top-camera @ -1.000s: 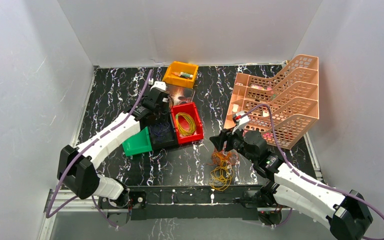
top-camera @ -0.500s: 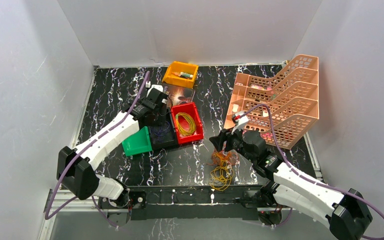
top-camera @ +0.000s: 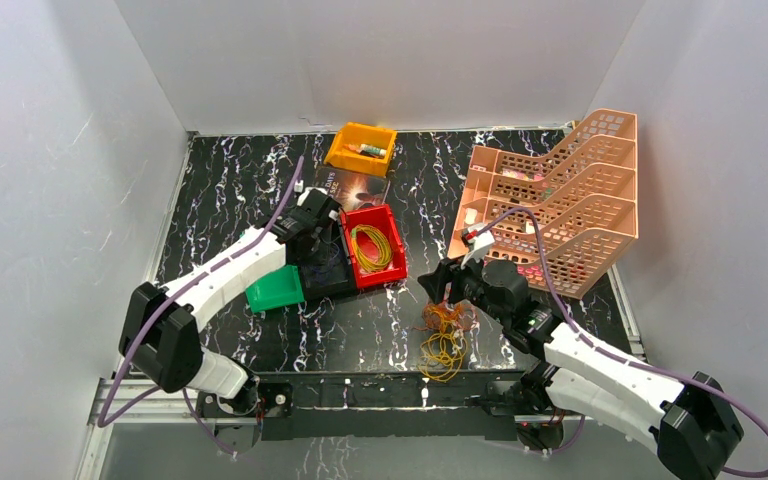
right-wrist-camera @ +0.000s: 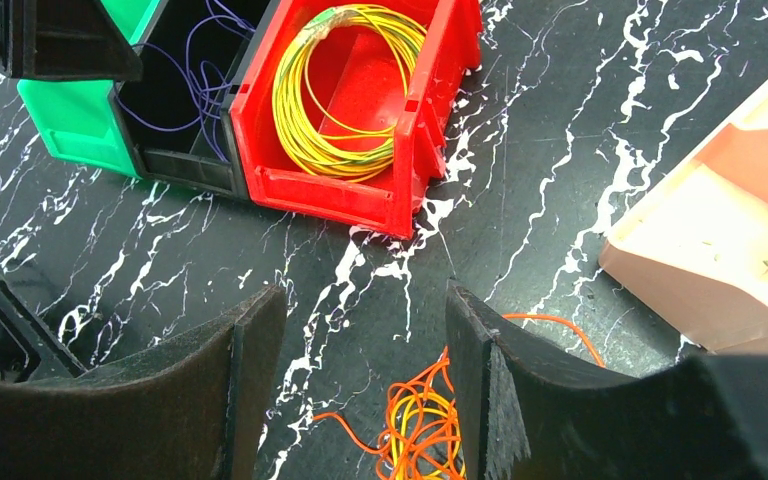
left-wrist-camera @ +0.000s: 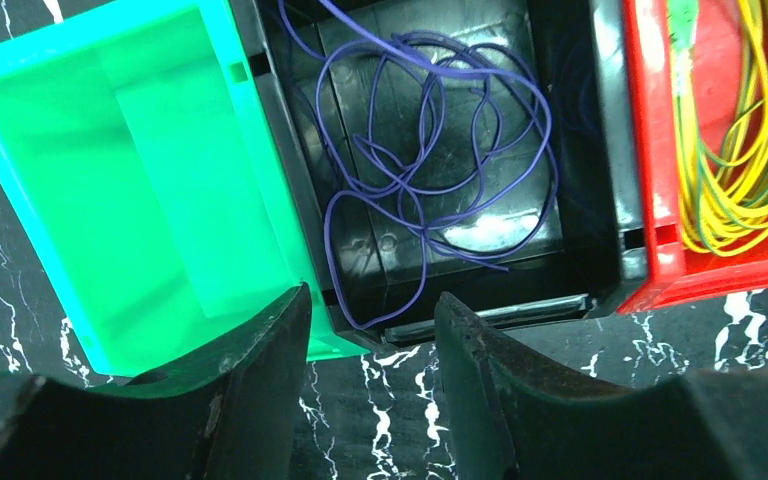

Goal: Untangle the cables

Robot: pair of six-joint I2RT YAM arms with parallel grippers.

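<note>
A tangle of orange and yellow cables [top-camera: 445, 335] lies on the black marble table near the front; it shows low in the right wrist view [right-wrist-camera: 430, 430]. My right gripper [top-camera: 438, 290] hovers over its far end, open and empty [right-wrist-camera: 365, 300], with the tangle by the right finger. A dark purple cable [left-wrist-camera: 430, 150] lies loose in a black bin [top-camera: 322, 270]. A yellow cable coil [top-camera: 375, 247] sits in the red bin [right-wrist-camera: 340, 190]. My left gripper [top-camera: 325, 248] is open and empty [left-wrist-camera: 370, 300] above the black bin's near edge.
A green bin [top-camera: 275, 288] stands against the black bin's left side. A yellow bin [top-camera: 361, 148] with small items and a dark card [top-camera: 355, 187] lie at the back. A peach tiered tray [top-camera: 560, 200] fills the right side, close behind my right arm.
My left gripper has drawn back toward the near side, from over the bins' far end to the black bin's near edge. The right arm and the tangle have barely moved.
</note>
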